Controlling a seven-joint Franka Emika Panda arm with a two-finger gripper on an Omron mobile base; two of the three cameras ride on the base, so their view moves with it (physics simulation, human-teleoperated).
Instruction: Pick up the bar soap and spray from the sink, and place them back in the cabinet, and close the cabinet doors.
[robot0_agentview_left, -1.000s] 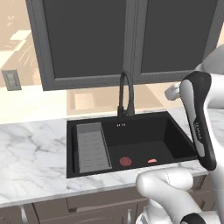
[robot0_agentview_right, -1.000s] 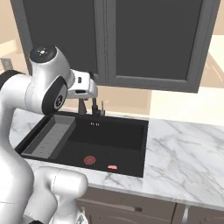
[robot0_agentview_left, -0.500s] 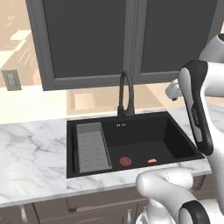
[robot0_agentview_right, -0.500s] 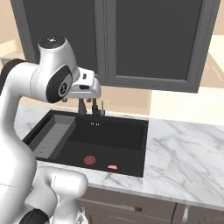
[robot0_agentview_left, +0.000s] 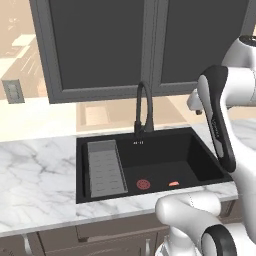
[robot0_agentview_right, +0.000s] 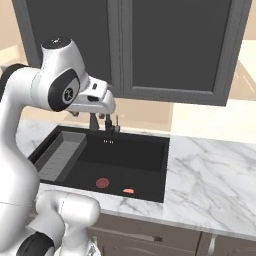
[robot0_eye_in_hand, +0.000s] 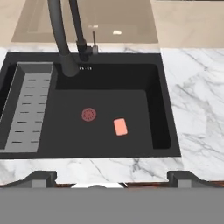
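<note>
The bar soap (robot0_eye_in_hand: 120, 126) is a small salmon-pink bar lying flat on the floor of the black sink (robot0_eye_in_hand: 131, 87), right of the drain. It lies near the basin's front wall (robot0_agentview_left: 173, 184) (robot0_agentview_right: 128, 191). My gripper (robot0_eye_in_hand: 113, 178) hangs open well above the sink, looking down into it, its two tips wide apart with nothing between them. From the right base view the gripper (robot0_agentview_right: 100, 122) is in front of the faucet, over the sink (robot0_agentview_right: 135, 155). The spray is out of view.
A grey ribbed tray (robot0_eye_in_hand: 28, 107) fills the basin's left side. A dark-red drain disc (robot0_eye_in_hand: 89, 114) sits mid-floor. The black gooseneck faucet (robot0_agentview_left: 142, 107) rises behind the sink. A grey-framed cabinet with dark panes (robot0_agentview_left: 145, 45) hangs overhead. Marble counter (robot0_agentview_right: 210, 170) lies on both sides.
My arm's elbow has swung upward and the forearm stands steeper. The hand stays near the faucet, still open. The soap has not moved.
</note>
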